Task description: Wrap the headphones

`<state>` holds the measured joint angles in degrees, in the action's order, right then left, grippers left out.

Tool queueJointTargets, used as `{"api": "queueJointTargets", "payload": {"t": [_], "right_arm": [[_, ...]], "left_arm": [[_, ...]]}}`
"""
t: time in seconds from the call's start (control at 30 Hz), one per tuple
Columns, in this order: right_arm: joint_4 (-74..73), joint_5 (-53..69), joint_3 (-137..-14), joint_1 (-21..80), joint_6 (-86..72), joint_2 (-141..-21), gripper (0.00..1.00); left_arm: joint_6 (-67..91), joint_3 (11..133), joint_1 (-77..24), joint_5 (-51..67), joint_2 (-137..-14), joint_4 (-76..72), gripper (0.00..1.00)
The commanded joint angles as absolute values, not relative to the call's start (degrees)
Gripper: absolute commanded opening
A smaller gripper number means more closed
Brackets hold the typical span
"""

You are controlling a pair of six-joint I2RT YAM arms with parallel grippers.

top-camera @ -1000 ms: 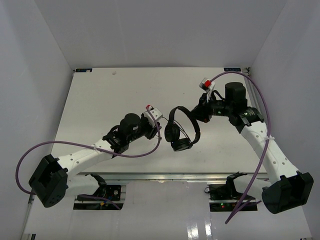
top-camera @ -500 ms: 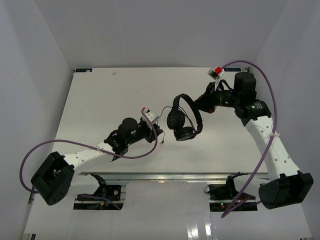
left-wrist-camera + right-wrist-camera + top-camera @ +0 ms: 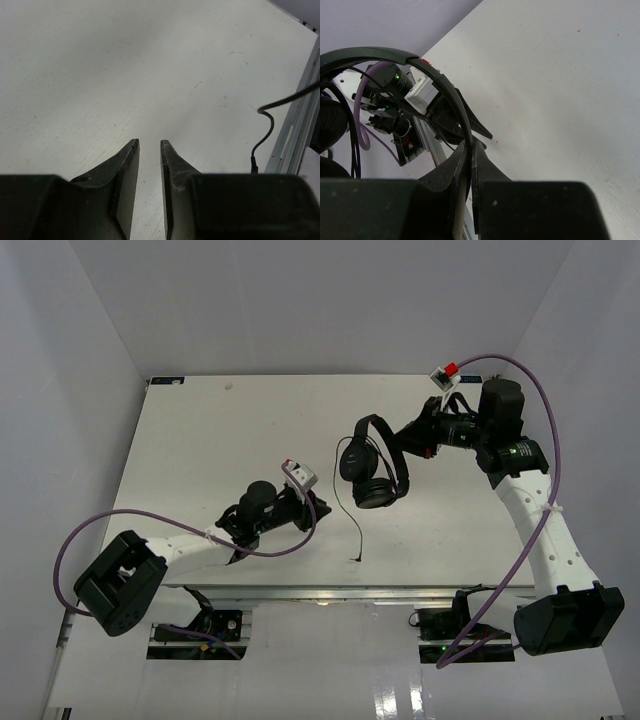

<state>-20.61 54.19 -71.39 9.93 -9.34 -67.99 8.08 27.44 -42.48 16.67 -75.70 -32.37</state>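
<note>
My right gripper [image 3: 403, 443] is shut on the thin black headband [image 3: 395, 54] of the headphones [image 3: 371, 466] and holds them up above the table's right half. The two earcups hang together below the band. In the right wrist view the band runs down into my right gripper [image 3: 471, 145] between the closed jaws. The thin cord [image 3: 345, 510] drops from the earcups to the table, its plug [image 3: 355, 558] lying near the front edge. My left gripper [image 3: 320, 508] sits low to the left of the cord. In the left wrist view my left gripper [image 3: 149, 145] is open by a narrow gap, holding nothing, with the cord [image 3: 267, 125] to its right.
Thick purple cables [image 3: 280, 550] loop off both arms, the right one [image 3: 548, 470] arching high over its forearm. The table's metal front rail [image 3: 330, 592] runs just beyond the plug. White walls close in the back and both sides.
The right arm has carried the headphones up and toward the back right. The left gripper has moved slightly down, its jaws have narrowed, and the cord now hangs free.
</note>
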Motion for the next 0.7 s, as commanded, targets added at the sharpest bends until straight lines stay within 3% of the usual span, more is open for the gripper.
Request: {"api": "queueJointTargets", "payload": {"t": [0.0, 0.2, 0.37, 0.43, 0.5, 0.67], "right_arm": [[-17.7, 55.6, -73.2, 9.3, -11.8, -67.5, 0.08], [-17.4, 55.1, -72.9, 9.1, -11.4, -67.8, 0.08], [-16.1, 55.1, -72.6, 9.1, -12.1, -68.1, 0.08], [-15.1, 55.1, -72.3, 9.1, -13.1, -68.0, 0.08], [-14.4, 55.1, -71.9, 9.1, -13.7, -67.9, 0.08], [-13.6, 55.0, -71.3, 9.1, -14.6, -67.4, 0.08]], "left_arm": [[10.2, 26.8, -42.3, 19.5, -73.3, -36.1, 0.46], [12.2, 20.5, -42.3, 15.2, -61.2, -32.2, 0.66], [13.4, 14.5, -42.4, 18.2, -52.0, -33.3, 0.79], [13.4, 14.4, -42.3, 19.9, -52.6, -34.0, 0.85], [13.4, 15.4, -42.4, 21.5, -54.7, -34.5, 0.97], [12.6, 20.5, -42.3, 20.3, -65.9, -39.0, 0.98]]}}
